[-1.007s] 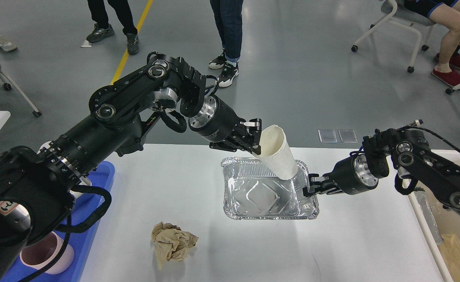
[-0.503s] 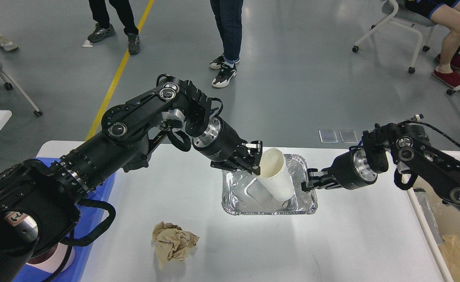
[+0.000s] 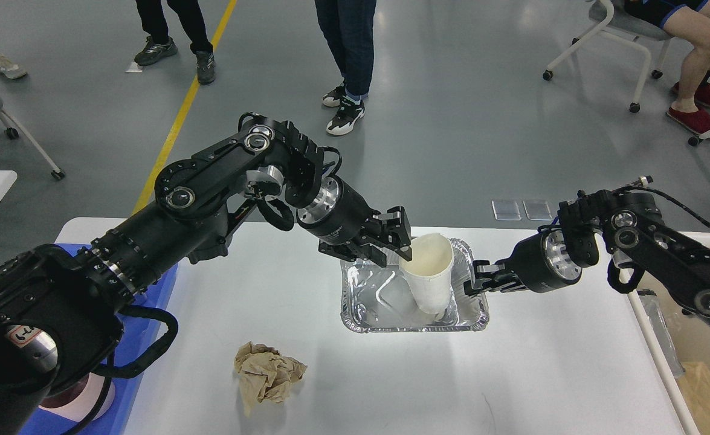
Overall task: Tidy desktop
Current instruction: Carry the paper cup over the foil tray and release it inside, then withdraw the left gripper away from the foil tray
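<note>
Foil tray (image 3: 364, 320): one white paper cup (image 3: 430, 279) is stood in it, nearly upright, open end up.
Blue tray (image 3: 149, 299): a pale cup (image 3: 83, 399) is partly seen in it.
Bin (image 3: 693, 362): brown paper is seen inside.
Writing: none can be read.
Left gripper (image 3: 398, 244): fingers spread, just beside the paper cup's rim; nothing is held.
Right gripper (image 3: 474, 284): pressed at the foil tray's right rim; its fingers are closed on it.
Desktop (image 3: 512, 374): spread beneath both grippers; a crumpled brown paper (image 3: 267, 374) lies on it.
</note>
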Controlling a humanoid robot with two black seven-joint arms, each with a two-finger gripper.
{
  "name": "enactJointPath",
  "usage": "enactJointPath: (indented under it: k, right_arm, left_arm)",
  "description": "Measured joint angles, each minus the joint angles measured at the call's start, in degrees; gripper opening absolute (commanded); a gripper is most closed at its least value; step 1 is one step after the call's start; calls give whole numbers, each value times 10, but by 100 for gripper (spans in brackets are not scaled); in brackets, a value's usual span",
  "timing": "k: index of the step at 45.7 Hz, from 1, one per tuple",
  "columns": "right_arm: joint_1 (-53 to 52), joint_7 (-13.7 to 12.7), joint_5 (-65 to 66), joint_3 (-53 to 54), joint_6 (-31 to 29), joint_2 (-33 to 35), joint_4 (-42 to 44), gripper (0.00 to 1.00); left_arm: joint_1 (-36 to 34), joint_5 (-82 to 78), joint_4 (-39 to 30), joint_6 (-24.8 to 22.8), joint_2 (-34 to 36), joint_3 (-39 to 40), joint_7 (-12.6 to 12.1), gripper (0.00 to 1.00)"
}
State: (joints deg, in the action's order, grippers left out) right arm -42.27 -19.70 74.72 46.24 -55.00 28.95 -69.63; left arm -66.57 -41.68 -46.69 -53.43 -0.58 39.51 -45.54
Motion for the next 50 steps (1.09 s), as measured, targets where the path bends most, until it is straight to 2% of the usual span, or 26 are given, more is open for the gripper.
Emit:
enactJointPath:
  k: [13,21,31,35,36,38,44,50]
  right_arm:
    - [0,0,-1,0,0,11,-1,0]
    - [1,0,-1,1,0,14,-3,0]
    - [-3,0,-2,3,0,15,-3,0]
    - [-5,0,-3,4,0,19,-3,0]
    - [-5,0,-3,4,0,21,-3,0]
    - [-5,0,-4,5,0,25,-3,0]
    - [-7,0,-5,8,0,33,-2,0]
    - [-8,0,-7,8,0,40,-2,0]
  left_arm:
    - [-17,1,2,11,21,11,-1,98]
    - [-19,9,3,16,70,23,-1,98]
    - [21,31,-12,24,163,118,1,98]
    - [37,31,-21,26,185,146,10,98]
    - [42,32,-22,27,188,153,17,98]
    - [55,33,-24,27,191,175,47,98]
    - [103,33,-25,28,196,235,180,98]
    - [127,37,-20,54,219,265,259,98]
